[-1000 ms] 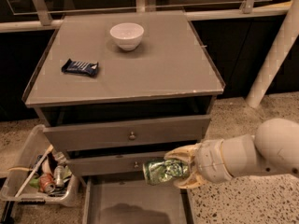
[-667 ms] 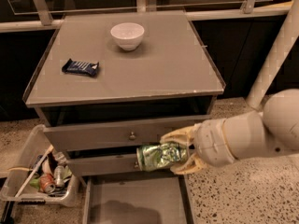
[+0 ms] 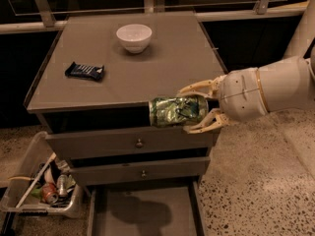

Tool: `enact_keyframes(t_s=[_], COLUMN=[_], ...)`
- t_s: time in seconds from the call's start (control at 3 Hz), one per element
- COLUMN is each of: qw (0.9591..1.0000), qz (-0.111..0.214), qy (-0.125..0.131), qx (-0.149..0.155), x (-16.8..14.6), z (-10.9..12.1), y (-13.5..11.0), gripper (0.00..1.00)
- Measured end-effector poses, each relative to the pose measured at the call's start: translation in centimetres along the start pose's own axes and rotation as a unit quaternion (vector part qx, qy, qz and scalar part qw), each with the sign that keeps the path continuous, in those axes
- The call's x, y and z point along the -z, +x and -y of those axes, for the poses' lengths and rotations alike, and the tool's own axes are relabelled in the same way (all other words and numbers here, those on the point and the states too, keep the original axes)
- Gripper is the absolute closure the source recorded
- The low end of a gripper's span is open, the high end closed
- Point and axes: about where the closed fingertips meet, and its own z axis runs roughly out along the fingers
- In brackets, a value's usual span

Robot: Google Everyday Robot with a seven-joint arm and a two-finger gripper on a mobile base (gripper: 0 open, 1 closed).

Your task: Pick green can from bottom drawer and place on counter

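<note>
The gripper (image 3: 186,110), jaws clamped on the green can (image 3: 174,111), has risen from the open bottom drawer (image 3: 142,218) to the front edge of the desk (image 3: 162,68), near its right corner, ready for placing.

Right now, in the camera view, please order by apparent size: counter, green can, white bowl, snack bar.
1. counter
2. green can, held by the end effector at the counter's front edge; nearer the camera, so unsure
3. white bowl
4. snack bar, close to the bowl
</note>
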Motion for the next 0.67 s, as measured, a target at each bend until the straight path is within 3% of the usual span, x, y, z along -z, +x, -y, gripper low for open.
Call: enact_keyframes(t_s=[0.33, 0.67], qw=[1.0, 0.9998], qz=[0.0, -0.001], qy=[0.0, 0.007], qx=[0.0, -0.02], x=[0.0, -0.4], z=[0.0, 1.2], y=[0.0, 1.4], gripper=[1.0, 1.0])
